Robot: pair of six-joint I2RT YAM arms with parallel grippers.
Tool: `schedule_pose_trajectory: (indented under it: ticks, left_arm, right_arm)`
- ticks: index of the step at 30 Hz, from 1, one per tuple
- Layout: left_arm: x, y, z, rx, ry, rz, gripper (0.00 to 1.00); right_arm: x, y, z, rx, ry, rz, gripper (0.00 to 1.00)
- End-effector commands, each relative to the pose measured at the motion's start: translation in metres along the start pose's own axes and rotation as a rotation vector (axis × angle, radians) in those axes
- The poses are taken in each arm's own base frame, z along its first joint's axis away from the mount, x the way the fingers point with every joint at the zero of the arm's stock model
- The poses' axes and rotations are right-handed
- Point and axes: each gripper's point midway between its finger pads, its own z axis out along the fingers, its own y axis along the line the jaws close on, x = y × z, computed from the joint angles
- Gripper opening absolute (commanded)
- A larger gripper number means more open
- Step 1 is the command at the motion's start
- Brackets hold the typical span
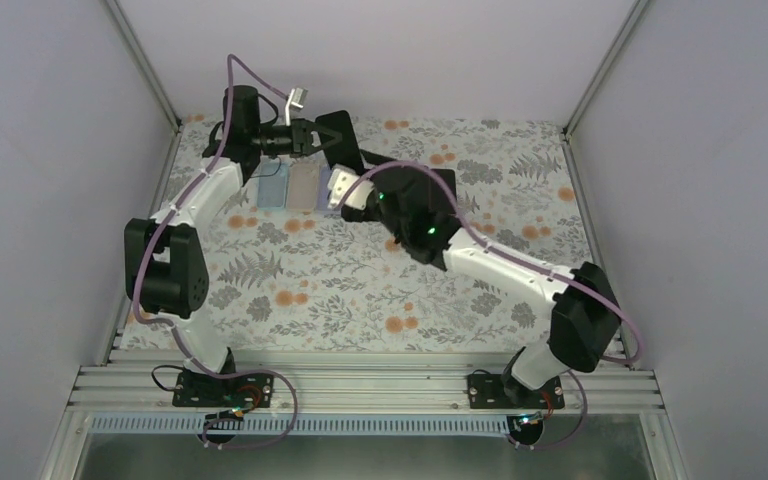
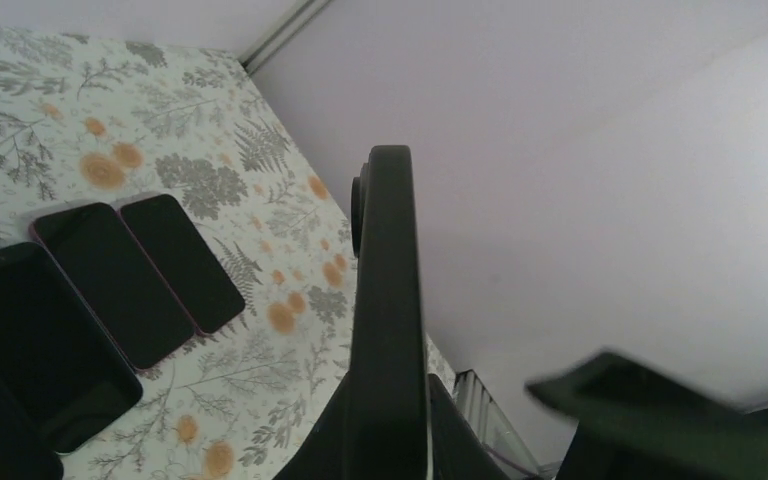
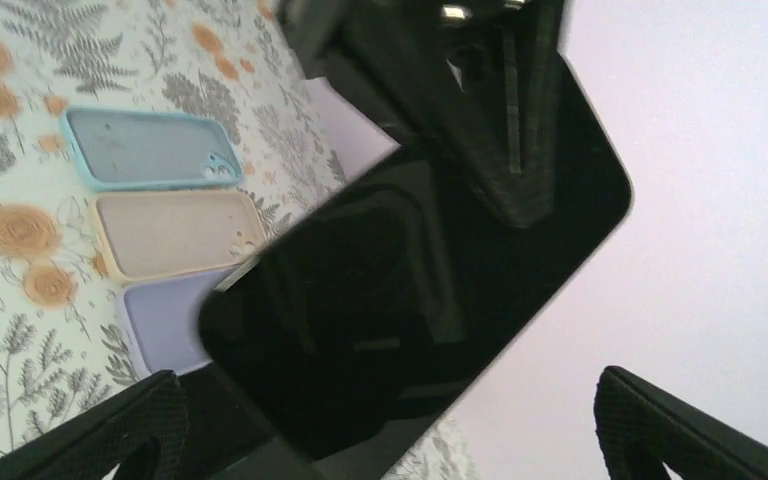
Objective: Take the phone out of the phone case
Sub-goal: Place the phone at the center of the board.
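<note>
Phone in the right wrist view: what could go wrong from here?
1. The left end effector pinches the phone near one end only, so it may pivot or slip and drop towards the lavender case.
2. The open right end effector sits close to the phone; pulling away carelessly could knock it loose.

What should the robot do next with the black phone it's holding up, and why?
Probably the right gripper should close on the phone while the left holds it up: it looks bare, the right gripper stands open, and empty cases lie below.
</note>
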Motion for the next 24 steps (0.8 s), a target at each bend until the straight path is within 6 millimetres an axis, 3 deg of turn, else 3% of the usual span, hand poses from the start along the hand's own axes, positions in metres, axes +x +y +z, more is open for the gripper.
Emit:
schedule_pose_trajectory:
  ticks: [1, 9, 13, 16, 24]
  left_arm:
    - [-0.01, -0.037, -0.011, 0.0, -0.022, 0.212, 0.02]
    - [-0.003, -0.056, -0.014, 0.041, -0.02, 0.379, 0.02]
    - [0.001, -0.067, -0.014, 0.078, -0.016, 0.418, 0.02]
    - [0.007, -0.078, -0.013, 0.131, 0.0, 0.443, 0.02]
    - [0.014, -0.098, -0.008, 0.177, 0.01, 0.491, 0.02]
  right_arm:
    - [-0.015, -0.01, -0.02, -0.227, -0.087, 0.272, 0.95]
    - [-0.02, -0.042, -0.043, -0.492, -0.219, 0.584, 0.92]
    - [-0.014, -0.06, -0.05, -0.587, -0.278, 0.725, 0.91]
    - [-0.006, -0.069, -0.05, -0.646, -0.302, 0.82, 0.86]
    - [-0.001, -0.07, -0.053, -0.824, -0.349, 0.99, 0.79]
